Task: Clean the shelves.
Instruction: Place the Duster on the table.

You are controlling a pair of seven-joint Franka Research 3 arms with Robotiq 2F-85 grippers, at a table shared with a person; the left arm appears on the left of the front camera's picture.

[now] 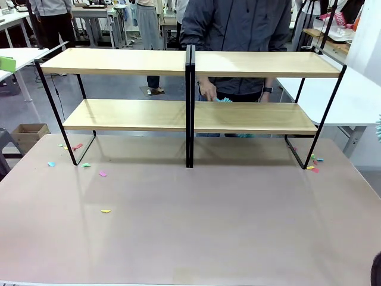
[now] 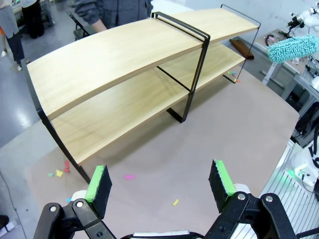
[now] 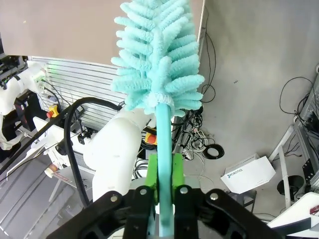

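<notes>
1. Wooden shelves [image 1: 125, 61] stood at the far side of the beige tabletop [image 1: 196, 226], with coloured paper scraps [image 1: 87, 165] scattered near their feet.
2. Right gripper [image 3: 165, 169] was clamped on the handle of a turquoise duster [image 3: 158, 59].
3. Left gripper [image 2: 160, 183] hung above the tabletop, jaws apart and empty.
4. A person's hand [image 1: 208, 90] reached behind the lower board.

The shelves [image 1: 125, 114] have light wooden boards in a black frame. Pink, yellow, green and blue paper scraps [image 1: 102, 174] dot the beige tabletop [image 1: 208, 226]. A turquoise fluffy duster [image 3: 157, 59] sits between green pads [image 3: 175, 172].
</notes>
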